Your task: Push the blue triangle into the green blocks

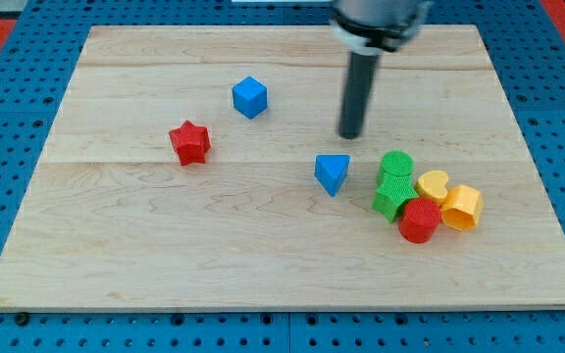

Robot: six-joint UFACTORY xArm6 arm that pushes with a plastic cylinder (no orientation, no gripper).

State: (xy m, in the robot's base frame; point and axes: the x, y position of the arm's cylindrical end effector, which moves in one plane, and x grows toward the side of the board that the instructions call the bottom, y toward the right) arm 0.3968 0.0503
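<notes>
Your blue triangle (332, 174) sits just left of the green blocks (393, 182); my tip (350, 134) hovers just behind it, untouching. No pincer fitted.

The tabletop (263, 255) is pale natural wood with faint grain lines running across it, set on a blue pegboard (8, 147) patterned with rows of small dark holes. My tip (349, 135) ends a dark, near-black rod. The triangle (332, 174) and the cube (249, 96) are blue. The star (190, 142) is red, as is the cylinder (419, 221). Two green blocks (394, 183) sit together. The heart (433, 184) and the hexagonal block (462, 206) are yellow.
</notes>
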